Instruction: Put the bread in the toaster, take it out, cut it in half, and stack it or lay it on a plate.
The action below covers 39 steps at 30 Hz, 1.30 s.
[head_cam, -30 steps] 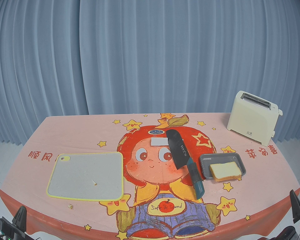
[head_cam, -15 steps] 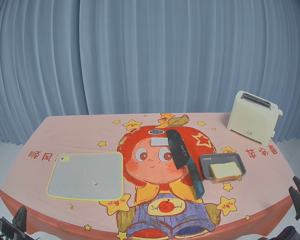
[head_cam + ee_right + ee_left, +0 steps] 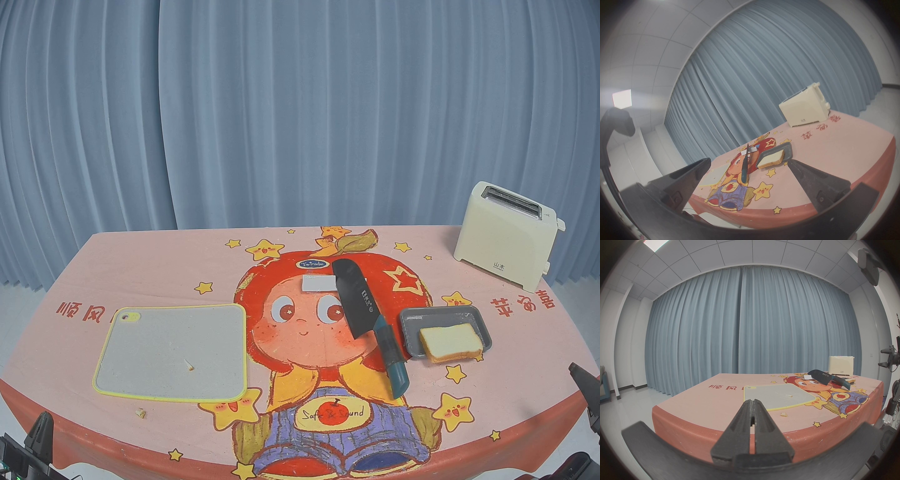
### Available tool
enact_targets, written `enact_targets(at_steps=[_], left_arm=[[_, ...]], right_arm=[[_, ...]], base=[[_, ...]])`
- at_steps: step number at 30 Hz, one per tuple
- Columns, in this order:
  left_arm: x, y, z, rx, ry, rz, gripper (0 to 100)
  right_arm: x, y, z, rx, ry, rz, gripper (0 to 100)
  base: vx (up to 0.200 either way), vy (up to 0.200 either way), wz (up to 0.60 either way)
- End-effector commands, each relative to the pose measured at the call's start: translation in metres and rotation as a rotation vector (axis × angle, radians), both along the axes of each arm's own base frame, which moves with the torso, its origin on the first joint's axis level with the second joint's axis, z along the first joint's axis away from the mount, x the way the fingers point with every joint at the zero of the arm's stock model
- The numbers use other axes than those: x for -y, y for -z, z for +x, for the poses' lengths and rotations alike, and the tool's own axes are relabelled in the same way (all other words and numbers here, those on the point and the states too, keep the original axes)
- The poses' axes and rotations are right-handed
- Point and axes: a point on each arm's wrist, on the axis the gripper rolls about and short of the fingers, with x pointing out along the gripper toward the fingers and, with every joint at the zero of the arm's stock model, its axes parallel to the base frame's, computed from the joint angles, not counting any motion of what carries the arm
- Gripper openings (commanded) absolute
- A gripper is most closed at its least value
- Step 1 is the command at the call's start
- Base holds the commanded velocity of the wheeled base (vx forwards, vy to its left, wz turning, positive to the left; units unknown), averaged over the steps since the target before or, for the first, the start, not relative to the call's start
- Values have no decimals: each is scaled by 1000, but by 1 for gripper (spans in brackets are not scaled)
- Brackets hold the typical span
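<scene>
The bread (image 3: pixel 451 342) lies flat on a grey plate (image 3: pixel 431 317) at the right of the counter (image 3: pixel 156 269). Its long axis runs left to right, and its near right corner hangs over the plate's rim. It is a pale slice with a tan crust.

Just left of it a knife (image 3: pixel 357 299) points its dark blade far. The toaster (image 3: pixel 506 234) stands farther right, and the cutting board (image 3: pixel 172 353) lies well left.

The right hand (image 3: pixel 748 162) sits off the near right edge, spread wide and empty. The left hand (image 3: pixel 752 415) sits off the near left edge, clenched on nothing.
</scene>
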Motion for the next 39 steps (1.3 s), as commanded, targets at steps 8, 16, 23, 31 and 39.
enact_targets(at_steps=[8, 16, 23, 31, 39], left_arm=[[0, 5, 1, -18, -1, -1, 0], [0, 5, 1, -18, -1, -1, 0], [0, 5, 1, -18, -1, -1, 0], [0, 5, 1, -18, -1, -1, 0], [0, 5, 1, -18, -1, -1, 0]], right_arm=[[-3, -2, 10, -137, -33, 149, 100], [-5, -1, 19, -207, -23, 162, 100], [-11, -8, 40, -245, -25, 208, 100], [-24, -4, 66, -368, -71, 261, 100], [-44, 7, 82, -523, -153, 338, 100]], base=[[0, 0, 0], [0, 0, 0], [0, 0, 0], [0, 0, 0], [0, 0, 0]])
